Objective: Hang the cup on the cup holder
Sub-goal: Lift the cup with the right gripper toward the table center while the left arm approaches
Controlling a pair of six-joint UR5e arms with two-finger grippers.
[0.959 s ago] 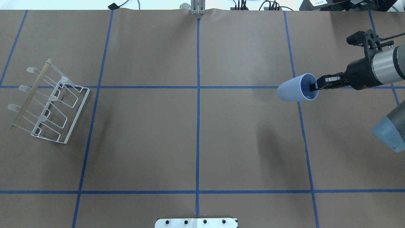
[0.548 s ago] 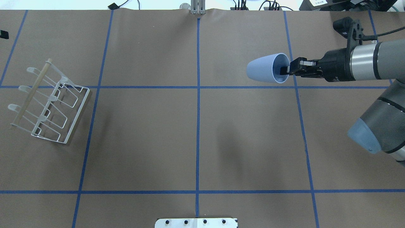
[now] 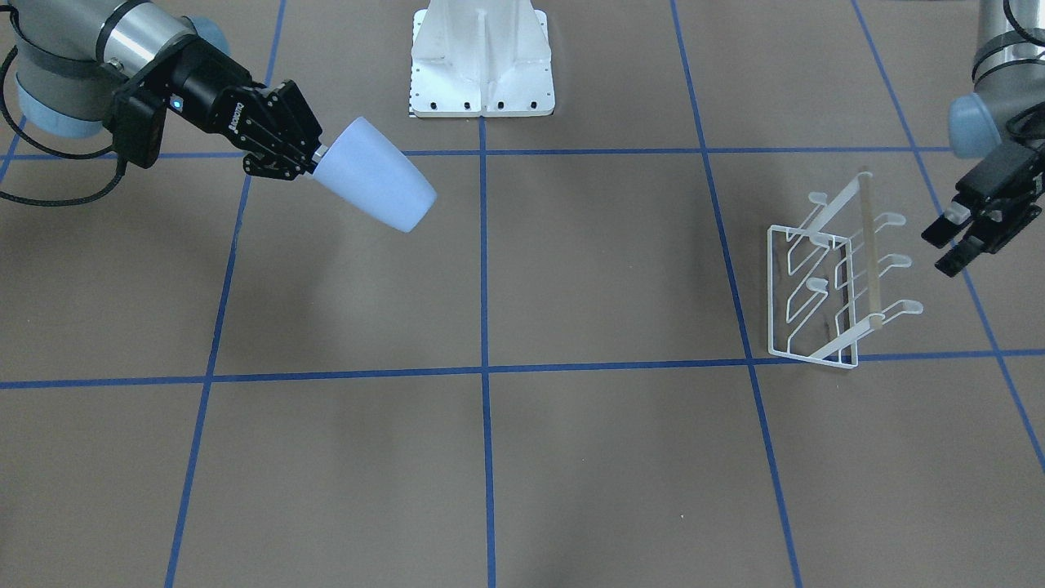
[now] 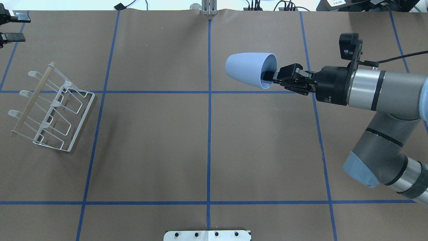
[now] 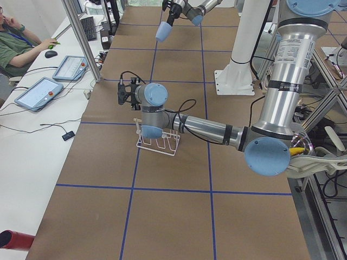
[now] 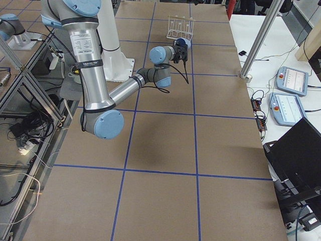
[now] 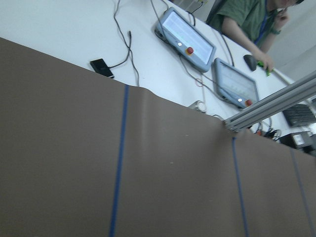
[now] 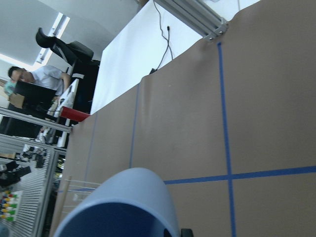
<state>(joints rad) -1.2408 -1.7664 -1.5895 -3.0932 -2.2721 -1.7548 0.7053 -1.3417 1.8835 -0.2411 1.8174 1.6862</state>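
The pale blue cup [image 4: 249, 69] hangs in the air on its side, base pointing toward the table's left, just right of the centre line; it also shows in the front view [image 3: 375, 186] and the right wrist view [image 8: 123, 207]. My right gripper [image 4: 272, 76] is shut on the cup's rim, one finger inside it. The white wire cup holder [image 4: 53, 110] with its wooden rod stands at the table's far left, also in the front view [image 3: 833, 278]. My left gripper [image 4: 11, 26] is open and empty, beyond the holder's far end [image 3: 951, 245].
The white robot base [image 3: 482, 57] stands at the table's near middle edge. Blue tape lines [image 4: 209, 134] grid the brown table. Operators' tablets [image 5: 46, 92] and a metal post [image 5: 81, 38] are past the table's far edge.
My right arm has carried the cup leftward and slightly farther away, from the tape line right of centre to near the centre line. My left gripper has come into view at the top left.
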